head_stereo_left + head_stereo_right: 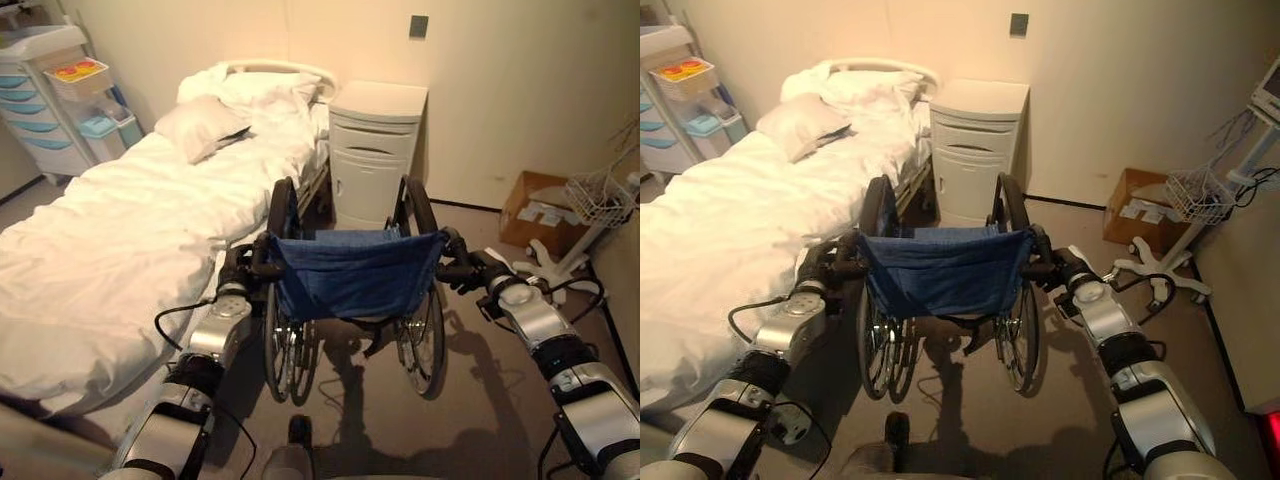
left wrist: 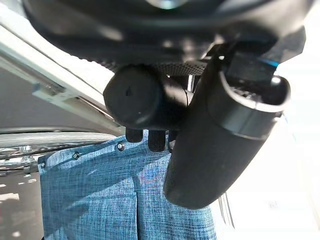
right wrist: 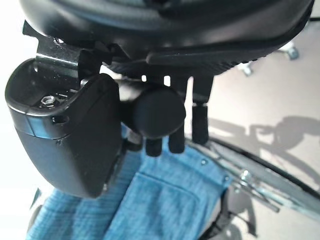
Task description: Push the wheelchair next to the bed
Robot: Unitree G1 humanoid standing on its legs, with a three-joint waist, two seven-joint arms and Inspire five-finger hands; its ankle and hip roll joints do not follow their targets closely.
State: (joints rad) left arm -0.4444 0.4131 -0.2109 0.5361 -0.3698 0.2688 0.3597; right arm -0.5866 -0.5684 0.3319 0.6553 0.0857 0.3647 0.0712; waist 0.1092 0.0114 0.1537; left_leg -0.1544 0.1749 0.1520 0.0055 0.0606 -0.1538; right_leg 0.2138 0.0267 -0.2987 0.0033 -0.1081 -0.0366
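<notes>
blue fabric formed the backrest of the wheelchair (image 1: 352,275), which stood on the floor directly ahead of the robot, its back toward the robot and its front toward a white bedside cabinet (image 1: 372,150) against the far wall. the bed (image 1: 120,230), covered in white sheets with a pillow (image 1: 200,126) near its head, lay to the robot's left, its long side running roughly parallel to the chair's line of travel. the chair's left wheel stood just beside the bed's edge, so the chair probably needed to roll forward along it rather than turn.

the left hand (image 1: 238,272) was curled around the left push handle (image 2: 137,97), and the right hand (image 1: 468,270) was curled around the right push handle (image 3: 159,112). the left hand was the nearer one to the bed.

each wrist view showed the rounded end of a handle with fingers wrapped behind it and the blue cloth beyond. the eye views instead showed a cardboard box (image 1: 545,210) and a wheeled stand (image 1: 1175,250) off to the right.
</notes>
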